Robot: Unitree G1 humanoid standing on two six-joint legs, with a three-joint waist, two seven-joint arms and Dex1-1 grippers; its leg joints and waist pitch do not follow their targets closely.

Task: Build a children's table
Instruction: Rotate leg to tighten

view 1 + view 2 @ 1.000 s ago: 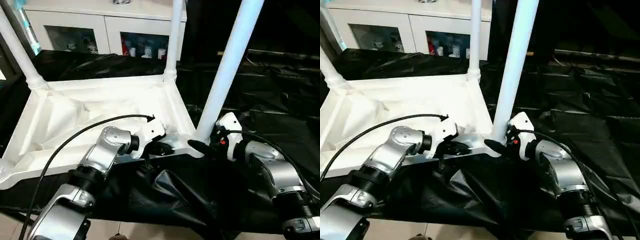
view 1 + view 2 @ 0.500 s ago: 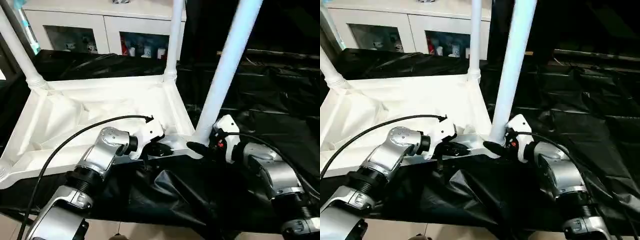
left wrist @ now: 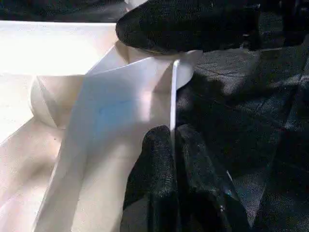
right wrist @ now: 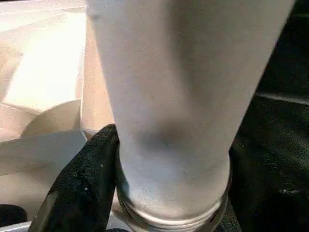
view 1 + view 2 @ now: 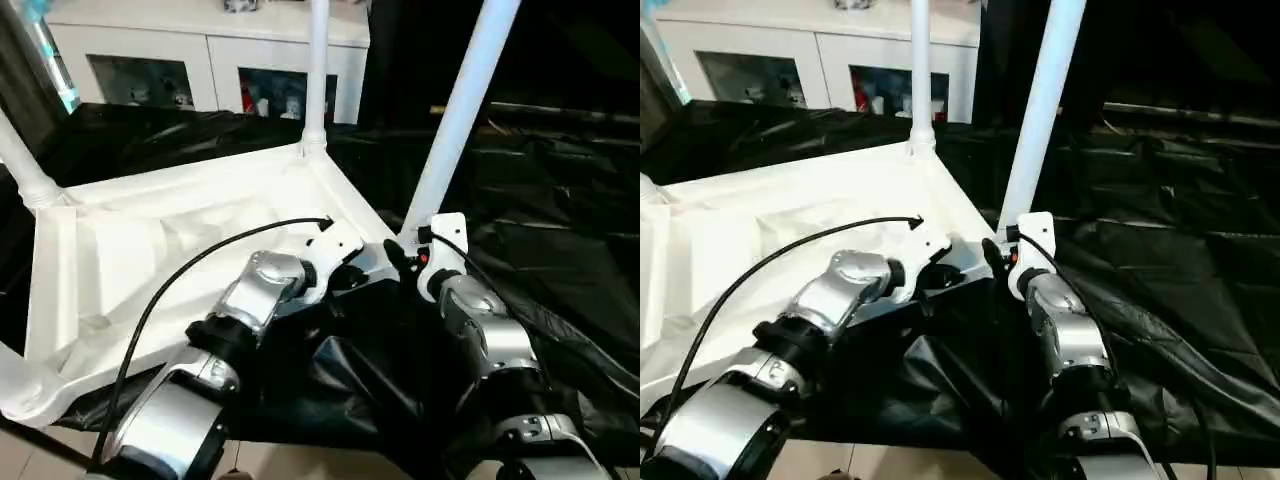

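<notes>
Lying upside down on the black sheeting [image 5: 560, 250], the tabletop [image 5: 150, 250] shows its ribbed underside. Going left to right: a leg [image 5: 25, 170] stands in the far-left socket, another leg [image 5: 317, 75] rises from the far corner, and a third leg [image 5: 460, 110] stands at the near-right corner. At the near-left corner only the rounded socket [image 5: 25, 385] is visible at the picture's edge — whether a leg sits there I cannot tell.

Left gripper [image 3: 172, 145] — fingers pressed together on the thin edge of the tabletop rim just beside the near-right socket, steadying it. Right gripper [image 5: 400, 258] — its black fingers [image 4: 84, 183] straddle the base of the third leg right above the collar, moderately wide and hugging the tube.

Judgement: assembly looks well along. Three legs are up; the one in hand seems to be getting seated. Left to do: confirm the fourth corner, then turn the table upright.
</notes>
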